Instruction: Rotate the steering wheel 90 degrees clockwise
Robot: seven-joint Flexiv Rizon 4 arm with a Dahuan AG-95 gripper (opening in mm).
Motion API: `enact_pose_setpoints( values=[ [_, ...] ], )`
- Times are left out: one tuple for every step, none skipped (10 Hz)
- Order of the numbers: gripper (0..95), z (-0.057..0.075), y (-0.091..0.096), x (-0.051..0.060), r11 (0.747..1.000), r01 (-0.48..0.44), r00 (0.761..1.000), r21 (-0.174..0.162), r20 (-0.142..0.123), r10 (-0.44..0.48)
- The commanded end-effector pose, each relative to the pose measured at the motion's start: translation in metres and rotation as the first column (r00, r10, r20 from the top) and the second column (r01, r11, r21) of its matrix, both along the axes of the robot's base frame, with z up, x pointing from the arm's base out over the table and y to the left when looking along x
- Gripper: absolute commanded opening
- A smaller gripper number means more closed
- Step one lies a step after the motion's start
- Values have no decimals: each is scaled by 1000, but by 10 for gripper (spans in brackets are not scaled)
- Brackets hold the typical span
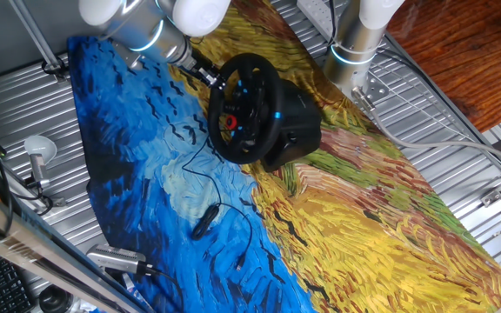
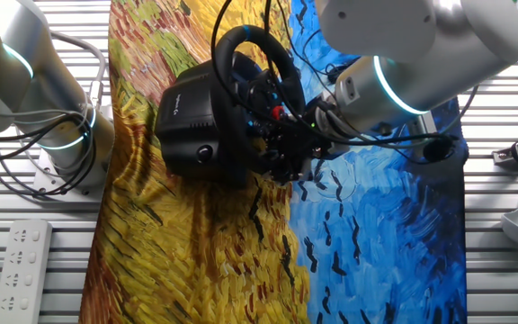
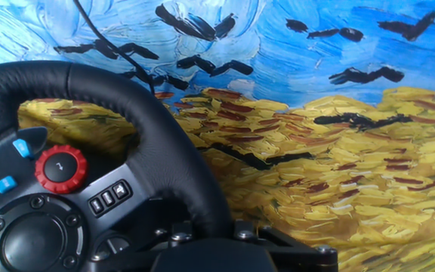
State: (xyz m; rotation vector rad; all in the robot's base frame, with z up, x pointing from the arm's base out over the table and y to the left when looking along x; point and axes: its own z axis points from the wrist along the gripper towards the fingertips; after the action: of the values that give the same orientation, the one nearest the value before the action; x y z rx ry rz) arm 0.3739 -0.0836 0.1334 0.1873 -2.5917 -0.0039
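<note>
Steering wheel (image 1: 247, 109) is sitting near the top middle, and the gripper (image 2: 288, 155) is pinching its rim. Most turning probably is waiting.

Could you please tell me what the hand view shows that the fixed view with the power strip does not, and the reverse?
Only the hand view shows the red knob's face close up and the three small buttons beside it. Only the fixed view shows the wheel's base, the power strip and the arm. Both show the steering wheel and the painted cloth.
</note>
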Motion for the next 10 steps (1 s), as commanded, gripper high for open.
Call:
enact_pose_setpoints(
  values=[
    [0,1,-1,0,1000,-1,1000,-1,-1,1],
    [0,1,-1,-1,1000,1,1000,-1,-1,-1],
    [0,1,-1,-2,1000,2,1000,-1,-2,-2],
    [0,1,-2,-3,1000,3,1000,0,-3,-3],
    [0,1,-2,-3,1000,4,1000,0,-5,-4],
    [0,2,-2,-4,1000,5,1000,0,-7,-5],
    [0,2,-2,-5,1000,7,1000,0,-7,-7],
    [0,2,-2,-5,1000,8,1000,0,-7,-8],
    [0,2,-2,-5,1000,8,1000,2,-4,-8],
    [0,2,-2,-5,1000,8,1000,4,3,-8]
  ],
)
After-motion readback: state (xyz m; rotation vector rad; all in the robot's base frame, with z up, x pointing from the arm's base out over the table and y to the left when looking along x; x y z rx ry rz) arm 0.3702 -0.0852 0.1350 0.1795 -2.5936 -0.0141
